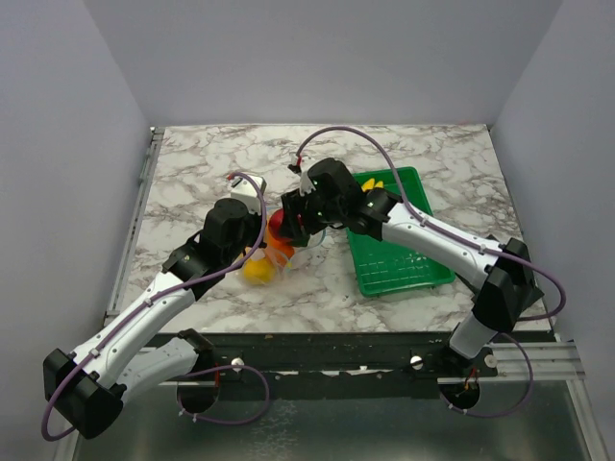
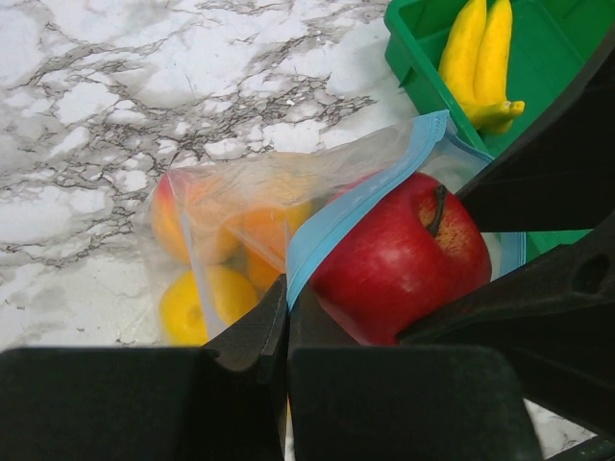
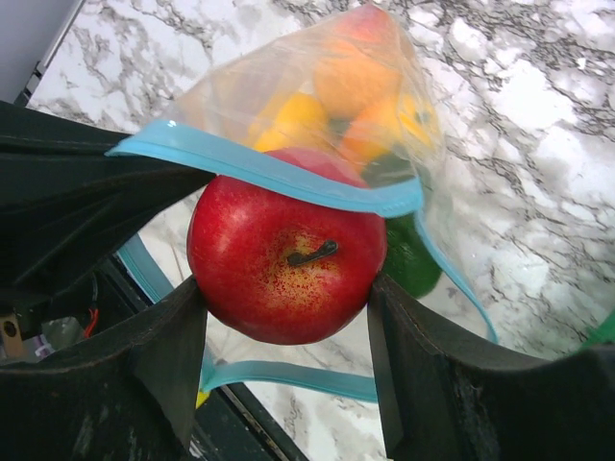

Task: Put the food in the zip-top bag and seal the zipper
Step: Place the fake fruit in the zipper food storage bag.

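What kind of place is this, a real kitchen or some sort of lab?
Most likely a robot lab test cell, not a kitchen: plain grey walls box in a marble-patterned table, and the left arm and right arm are mounted by a metal rail at its near edge.

On the table (image 1: 192,173), near its middle, the left pincer (image 1: 252,254) and right pincer (image 1: 286,225) meet at a clear bag (image 1: 284,257) holding yellow fruit (image 1: 257,271). The right pincer is at a red fruit (image 1: 276,220). Toward the right edge, a tray (image 1: 404,264) carries a banana (image 1: 373,182).
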Controlling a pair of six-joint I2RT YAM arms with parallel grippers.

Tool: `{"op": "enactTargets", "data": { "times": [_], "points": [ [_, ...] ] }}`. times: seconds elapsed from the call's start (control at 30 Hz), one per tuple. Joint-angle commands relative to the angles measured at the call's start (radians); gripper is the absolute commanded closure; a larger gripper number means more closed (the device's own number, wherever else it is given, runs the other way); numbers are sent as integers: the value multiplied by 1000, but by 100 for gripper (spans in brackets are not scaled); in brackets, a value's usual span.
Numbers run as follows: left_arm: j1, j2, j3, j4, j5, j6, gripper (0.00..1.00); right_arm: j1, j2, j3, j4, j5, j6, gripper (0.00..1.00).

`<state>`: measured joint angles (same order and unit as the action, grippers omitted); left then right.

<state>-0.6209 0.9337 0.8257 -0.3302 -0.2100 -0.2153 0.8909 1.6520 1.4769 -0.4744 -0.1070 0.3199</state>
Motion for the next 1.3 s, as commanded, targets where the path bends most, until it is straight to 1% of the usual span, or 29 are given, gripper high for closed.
{"op": "enactTargets", "data": {
  "times": [0.0,0.07,0.17,0.27,0.37,0.53,0.6,0.73,0.97,1.1,1.27],
  "points": [
    [6,-6,-10,13,15,1,100,29,39,50,47,-12,-1,69],
    [6,-6,-10,13,17,1,100,34,52,57,52,-13,2,65],
    [6,-7,-9,14,17,1,100,35,71,64,56,-18,9,55],
    [6,-10,-11,13,16,1,100,36,82,67,56,-21,14,39],
    [6,-10,-10,13,14,2,100,37,80,66,53,-20,20,28],
    [6,-6,-10,13,15,1,100,37,46,38,61,-16,27,14],
    [6,-4,-10,13,17,1,100,37,30,28,60,-11,29,10],
    [5,0,-10,13,17,0,100,37,-6,8,58,2,38,6],
    [6,6,-11,14,17,0,100,37,-97,-32,33,60,68,5],
    [6,10,-9,13,17,-1,100,37,-158,-62,1,149,107,6],
    [6,11,-9,13,15,-1,100,37,-207,-122,-67,280,198,11]
  ]
}}
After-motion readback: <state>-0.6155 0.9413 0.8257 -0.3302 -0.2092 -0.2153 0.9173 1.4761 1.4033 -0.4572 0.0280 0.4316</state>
